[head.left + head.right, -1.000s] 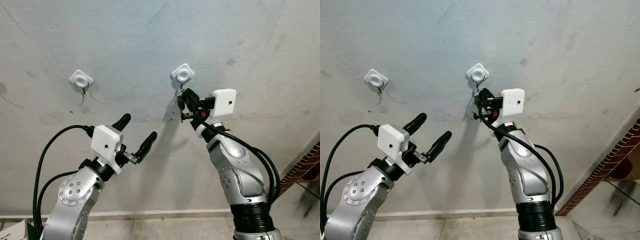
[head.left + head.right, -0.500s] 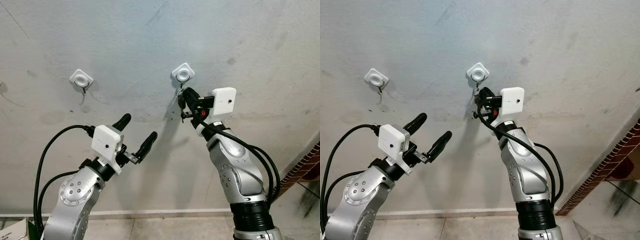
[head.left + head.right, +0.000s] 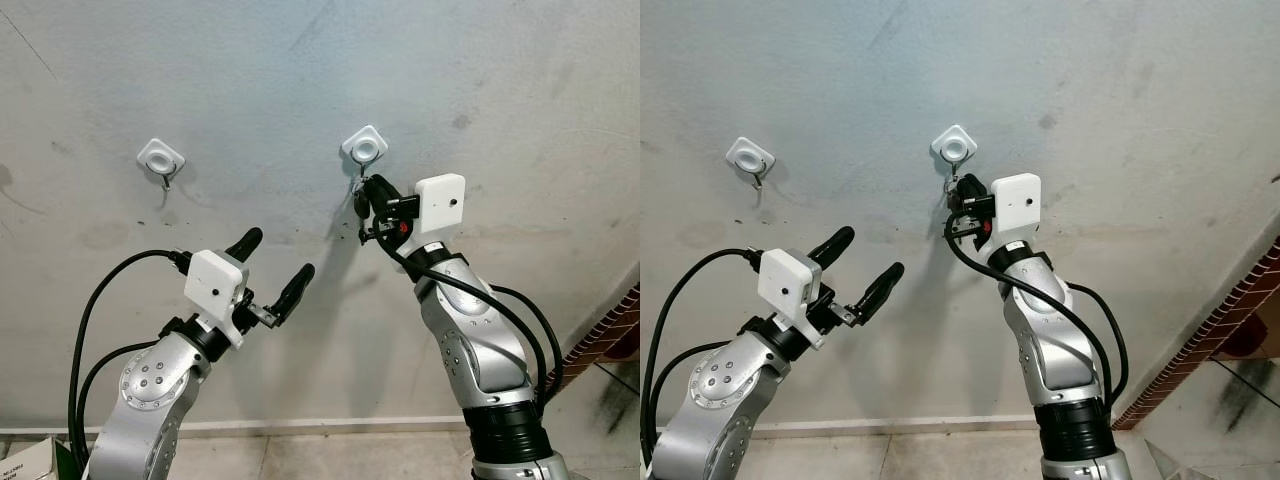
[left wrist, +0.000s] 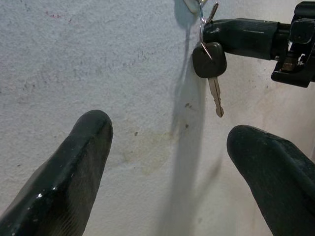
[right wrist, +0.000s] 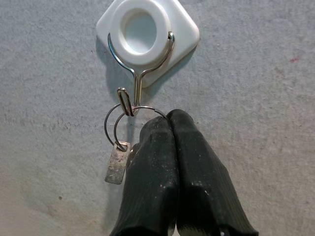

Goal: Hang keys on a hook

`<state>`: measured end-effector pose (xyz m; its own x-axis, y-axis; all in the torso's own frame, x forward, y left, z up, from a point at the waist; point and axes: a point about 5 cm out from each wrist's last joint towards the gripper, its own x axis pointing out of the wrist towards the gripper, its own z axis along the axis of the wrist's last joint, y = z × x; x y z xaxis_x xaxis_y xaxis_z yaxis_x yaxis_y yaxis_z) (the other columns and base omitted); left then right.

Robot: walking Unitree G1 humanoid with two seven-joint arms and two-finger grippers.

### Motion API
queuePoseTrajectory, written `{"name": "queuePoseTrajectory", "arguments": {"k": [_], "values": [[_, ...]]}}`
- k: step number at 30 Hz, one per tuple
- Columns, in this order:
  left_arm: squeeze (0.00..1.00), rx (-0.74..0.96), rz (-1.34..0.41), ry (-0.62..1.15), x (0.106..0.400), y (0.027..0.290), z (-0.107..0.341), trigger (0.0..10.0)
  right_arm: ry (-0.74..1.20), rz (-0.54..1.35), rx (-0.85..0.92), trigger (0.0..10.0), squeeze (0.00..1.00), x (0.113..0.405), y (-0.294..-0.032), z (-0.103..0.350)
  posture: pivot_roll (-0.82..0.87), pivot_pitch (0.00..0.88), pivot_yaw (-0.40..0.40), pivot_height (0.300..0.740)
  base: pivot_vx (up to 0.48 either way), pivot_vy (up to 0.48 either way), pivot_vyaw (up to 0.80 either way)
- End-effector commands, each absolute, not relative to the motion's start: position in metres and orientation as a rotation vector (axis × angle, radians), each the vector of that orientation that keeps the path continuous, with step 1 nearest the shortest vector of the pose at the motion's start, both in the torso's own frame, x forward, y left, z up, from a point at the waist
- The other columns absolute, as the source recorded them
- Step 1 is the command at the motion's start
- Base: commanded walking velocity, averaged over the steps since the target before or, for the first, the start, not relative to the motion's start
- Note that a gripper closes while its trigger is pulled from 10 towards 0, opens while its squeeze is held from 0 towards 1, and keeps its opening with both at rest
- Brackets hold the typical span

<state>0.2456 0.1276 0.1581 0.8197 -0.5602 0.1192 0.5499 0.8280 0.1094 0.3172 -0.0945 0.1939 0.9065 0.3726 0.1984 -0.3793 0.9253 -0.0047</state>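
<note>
Two white wall hooks sit on the grey wall; the near one (image 5: 147, 37) carries a wire hook (image 5: 129, 101) just above the right gripper's (image 5: 170, 120) tips. Its two black fingers (image 5: 197, 162) are pressed flat together, pinching the key ring (image 5: 118, 120), whose loops already pass over the wire hook's lip just beyond the fingertips. A small metal tag (image 5: 117, 162) dangles beside the left finger, and in the left wrist view the black-headed key (image 4: 210, 61) hangs straight down below the fingers, blade toward the floor.

The left gripper (image 3: 270, 272) hovers lower and well apart, its fingers (image 4: 74, 162) spread wide and holding nothing. The other wall hook (image 3: 161, 158) is well beyond its tips, with its own wire hook below it.

Whether the ring rests fully in the hook's bend is hard to tell, probably yes. The risk from here lies in the release: if the fingers part while pulling outward, the ring could ride up over the short lip and drop, or drag the adhesive-looking hook plate.
</note>
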Motion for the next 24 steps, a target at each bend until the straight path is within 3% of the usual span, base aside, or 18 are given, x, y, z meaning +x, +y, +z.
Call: {"name": "queuePoseTrajectory", "arguments": {"k": [1,18,19,20,24], "values": [[0.00,0.090,-0.591,-0.156,0.2474,0.1278,0.1593,10.0,-0.218,0.368,0.014,10.0,0.00,0.3177,-0.0980,0.1979,0.09,0.000,0.045,0.740,0.000,0.000,0.00],[0.00,0.091,-0.589,-0.157,0.2478,0.1270,0.1592,10.0,-0.243,0.407,-0.091,10.0,0.00,0.3128,-0.0938,0.1931,0.09,0.000,0.046,0.740,0.000,0.000,0.00],[0.00,0.090,-0.590,-0.156,0.2477,0.1268,0.1591,10.0,-0.244,0.408,-0.086,10.0,0.80,0.3122,-0.0938,0.1927,0.08,0.000,0.047,0.740,0.000,0.000,0.00],[0.00,0.089,-0.591,-0.156,0.2476,0.1268,0.1590,10.0,-0.245,0.412,-0.079,10.0,1.00,0.3118,-0.0935,0.1926,0.08,0.000,0.048,0.740,0.000,0.000,0.00],[0.00,0.089,-0.590,-0.157,0.2480,0.1270,0.1591,10.0,-0.251,0.413,-0.081,10.0,1.00,0.3118,-0.0930,0.1931,0.09,0.000,0.048,0.740,0.000,0.000,0.00]]}}
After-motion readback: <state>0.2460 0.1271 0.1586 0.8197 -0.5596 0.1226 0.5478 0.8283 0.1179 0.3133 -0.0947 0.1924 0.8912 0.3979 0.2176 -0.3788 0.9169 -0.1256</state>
